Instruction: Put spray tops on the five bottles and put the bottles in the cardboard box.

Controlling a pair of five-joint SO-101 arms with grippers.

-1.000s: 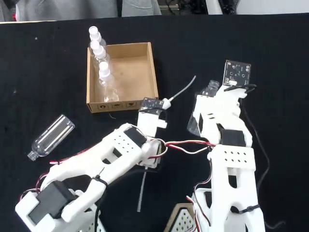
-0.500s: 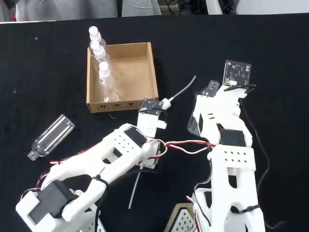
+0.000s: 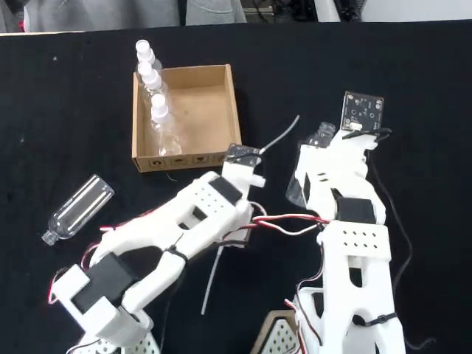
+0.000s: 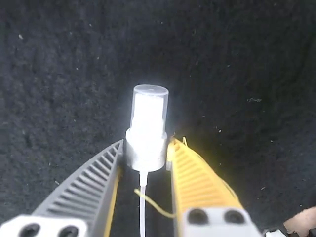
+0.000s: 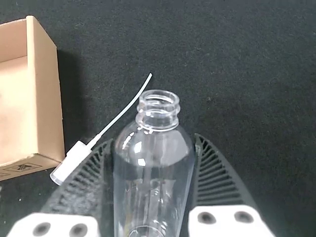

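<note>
Held spray top [image 4: 146,133]: one, clamped at its collar by the left pincer [image 4: 145,144], with its dip tube running back between the fingers.
Gripped bottle [image 5: 153,168]: one, uncapped, clenched around its body by the right pincer [image 5: 154,140].
Loose spray top [image 5: 74,160]: one, lay on the black worktop [image 3: 413,74] just beside the cardboard box [image 3: 234,110].
Capped bottles [image 3: 164,125]: three, stood in a row along one box wall.
Lying bottle [image 3: 77,209]: one, uncapped, was on its side, well apart from the box.
</note>
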